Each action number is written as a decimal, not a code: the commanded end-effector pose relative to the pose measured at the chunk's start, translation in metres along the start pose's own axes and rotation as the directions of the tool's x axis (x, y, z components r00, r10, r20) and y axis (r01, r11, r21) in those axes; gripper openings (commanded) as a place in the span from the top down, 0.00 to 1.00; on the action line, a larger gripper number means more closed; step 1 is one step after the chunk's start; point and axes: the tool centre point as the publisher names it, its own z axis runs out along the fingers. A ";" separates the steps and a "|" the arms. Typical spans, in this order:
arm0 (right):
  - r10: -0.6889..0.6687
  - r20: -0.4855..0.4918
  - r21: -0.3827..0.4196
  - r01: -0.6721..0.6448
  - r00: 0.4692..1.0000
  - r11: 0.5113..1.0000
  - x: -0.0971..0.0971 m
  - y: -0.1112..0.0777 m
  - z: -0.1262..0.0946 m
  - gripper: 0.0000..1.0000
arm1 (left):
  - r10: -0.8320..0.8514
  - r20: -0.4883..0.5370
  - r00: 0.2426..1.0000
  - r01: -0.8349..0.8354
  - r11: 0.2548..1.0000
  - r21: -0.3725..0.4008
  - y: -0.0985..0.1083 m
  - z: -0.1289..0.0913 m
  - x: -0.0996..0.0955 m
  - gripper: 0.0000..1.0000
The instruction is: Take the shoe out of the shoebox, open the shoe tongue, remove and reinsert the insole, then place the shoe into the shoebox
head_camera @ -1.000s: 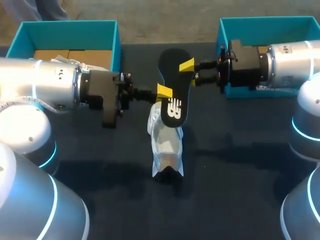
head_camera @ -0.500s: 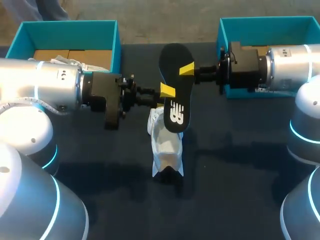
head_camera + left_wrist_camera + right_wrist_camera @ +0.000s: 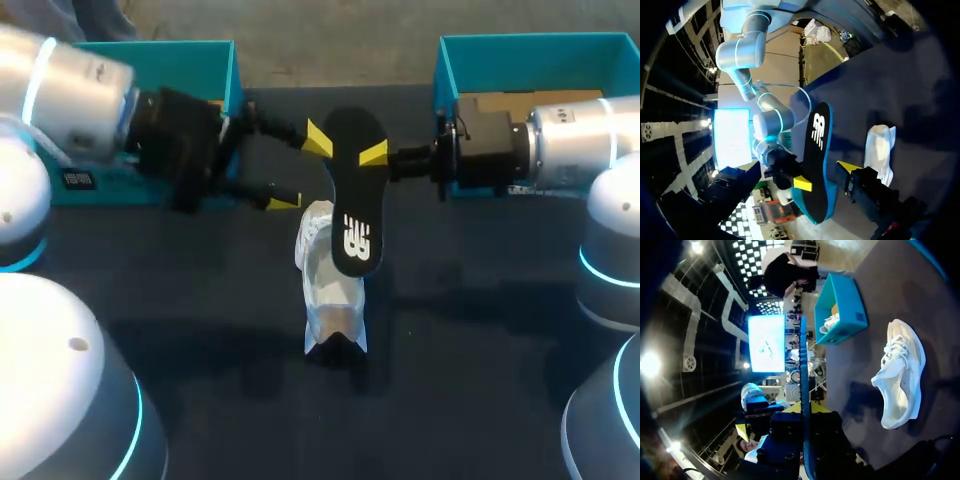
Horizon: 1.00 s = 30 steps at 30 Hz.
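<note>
Your right tool (image 3: 366, 158) is pinching the black foam insole with a teal edge (image 3: 352, 200) near its far end, holding it roughly flat above the dark desk (image 3: 480, 330). The insole carries a white logo (image 3: 357, 238) near its lower end; I leave it unread. Your left tool (image 3: 300, 170) hangs just beside the insole with its yellow-tipped fingers spread wide, touching nothing. The white lace-up shoe (image 3: 330, 295) lies on the desk under the insole, outside both boxes; no writing on it is legible. One teal cardboard shoebox (image 3: 140, 46) stands at the desk's far left, a second teal shoebox (image 3: 540, 40) at its far right.
</note>
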 end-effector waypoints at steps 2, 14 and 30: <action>0.000 -0.003 0.008 0.000 1.000 1.000 -0.002 0.003 0.008 1.00 | -0.005 -0.358 0.934 0.020 0.999 0.039 0.005 -0.012 -0.010 0.00; -0.010 0.014 0.015 0.009 1.000 1.000 -0.004 0.001 0.013 1.00 | 0.009 -0.366 0.931 0.003 0.999 0.032 0.006 -0.010 -0.012 0.00; -0.021 0.038 0.041 0.020 0.999 0.999 -0.008 0.000 0.027 1.00 | -0.060 -0.689 0.723 0.062 0.998 -0.021 0.037 0.007 -0.010 0.00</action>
